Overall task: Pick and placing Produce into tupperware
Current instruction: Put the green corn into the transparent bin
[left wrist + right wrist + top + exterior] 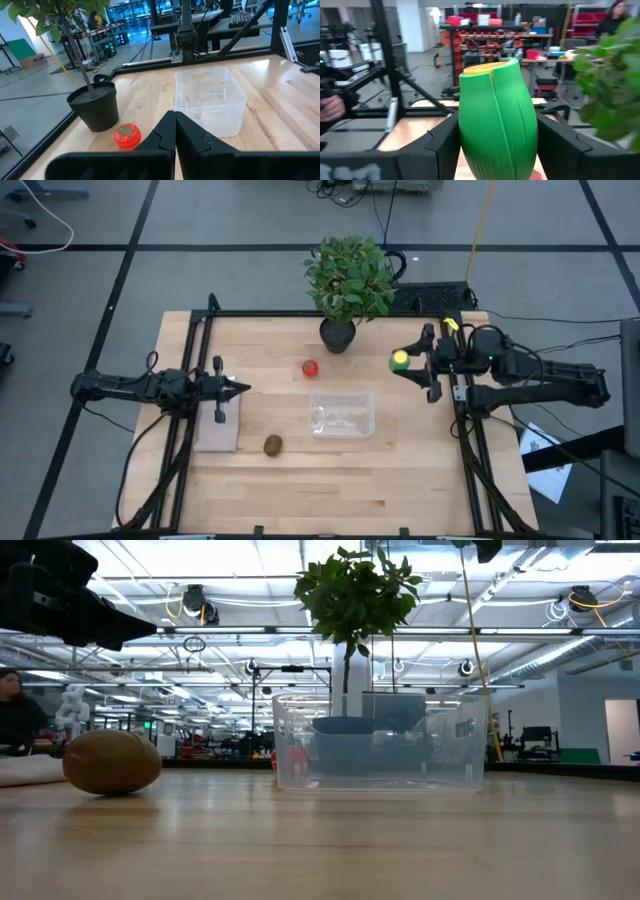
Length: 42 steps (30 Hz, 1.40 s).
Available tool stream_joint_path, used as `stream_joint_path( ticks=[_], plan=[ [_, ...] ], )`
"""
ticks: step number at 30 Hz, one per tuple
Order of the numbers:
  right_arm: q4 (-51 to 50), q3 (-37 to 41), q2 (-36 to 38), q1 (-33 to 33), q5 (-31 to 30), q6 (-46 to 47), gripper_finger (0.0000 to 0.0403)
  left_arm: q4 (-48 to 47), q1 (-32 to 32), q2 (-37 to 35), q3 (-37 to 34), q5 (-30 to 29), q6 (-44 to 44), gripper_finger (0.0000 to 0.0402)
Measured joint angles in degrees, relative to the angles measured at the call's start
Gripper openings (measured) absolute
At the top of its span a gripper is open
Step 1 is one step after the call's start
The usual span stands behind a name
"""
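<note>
arms: two, dark, near-black, slim and jointed
left arm (140,386): matt black links, thin black cable looping beside it
right arm (540,377): bulkier black housings, small green light near the wrist, yellow tab at the far side
left gripper (238,389): two black angular fingers tapering to a point
right gripper (412,366): two black, blocky fingers (440,142) with flat faceted faces
base cables: black bundles running towards the near table edge
</note>
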<state>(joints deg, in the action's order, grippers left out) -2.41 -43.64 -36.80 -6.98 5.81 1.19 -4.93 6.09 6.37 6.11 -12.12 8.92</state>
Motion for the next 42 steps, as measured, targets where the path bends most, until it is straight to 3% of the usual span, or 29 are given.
stream_joint_path(
  ticks=[14,30,42],
  plan=[
    [2.14,11.68,11.78,-0.02,-1.24,3.17,0.0208,-0.04,0.0,0.0,0.0,0.0,-0.17,0.0003],
    [19.48,27.69,15.87,2.37,1.97,6.69,0.0208,-0.07,0.0,-0.01,0.0,-0.01,-0.16,0.0003],
    [16.81,29.47,17.45,6.24,-5.14,6.43,0.0208,-1.36,0.0,0.0,0.0,-0.02,-0.45,0.0003]
  ],
)
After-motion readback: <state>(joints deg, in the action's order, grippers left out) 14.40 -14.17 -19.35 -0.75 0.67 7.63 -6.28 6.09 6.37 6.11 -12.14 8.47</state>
